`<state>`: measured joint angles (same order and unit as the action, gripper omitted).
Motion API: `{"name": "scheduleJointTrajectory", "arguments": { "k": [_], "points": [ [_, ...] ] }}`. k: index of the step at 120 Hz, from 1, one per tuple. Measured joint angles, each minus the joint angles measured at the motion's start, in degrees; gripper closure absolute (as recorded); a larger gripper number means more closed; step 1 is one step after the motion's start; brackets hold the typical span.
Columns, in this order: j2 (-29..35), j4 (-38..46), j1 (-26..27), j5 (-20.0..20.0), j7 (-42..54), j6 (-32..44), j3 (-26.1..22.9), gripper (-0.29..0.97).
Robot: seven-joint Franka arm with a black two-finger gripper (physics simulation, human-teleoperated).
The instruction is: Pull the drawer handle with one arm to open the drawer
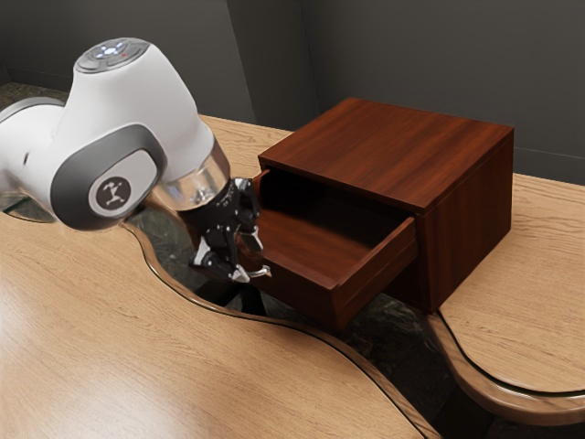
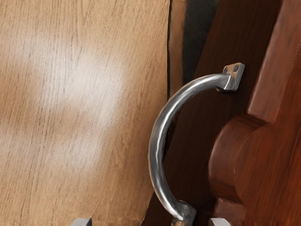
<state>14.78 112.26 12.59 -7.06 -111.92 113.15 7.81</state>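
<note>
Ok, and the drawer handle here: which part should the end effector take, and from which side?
Grip the handle at the middle of its arch, coming straight at the drawer front. The bow stands farthest off the wood there, leaving room behind it; its ends are screwed flat.

Soft, even light falls from above on the pale wooden table, leaving a broad sheen near the white arm against a dark backdrop. The drawer interior sits in shadow beneath the cabinet top. In the wrist view, a white glare patch washes the table beside the gleaming metal handle.
</note>
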Motion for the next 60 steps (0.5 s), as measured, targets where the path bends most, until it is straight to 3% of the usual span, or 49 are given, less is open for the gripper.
{"name": "scheduleJointTrajectory", "arguments": {
  "k": [16, 24, 32, 42, 60],
  "points": [
    [-2.1, -10.3, 0.2, 0.1, 2.2, -6.5, -4.0, 0.22],
    [-8.0, -18.3, -1.6, 0.5, 13.0, -9.0, -0.7, 0.16],
    [-10.2, -22.5, -4.2, 1.0, 23.5, -12.6, -1.3, 0.13],
    [-12.3, -24.1, -8.4, 1.5, 35.1, -16.2, -5.1, 0.09],
    [-12.9, -24.7, -9.7, 1.8, 52.4, -19.9, -6.1, 0.06]
  ]
}}
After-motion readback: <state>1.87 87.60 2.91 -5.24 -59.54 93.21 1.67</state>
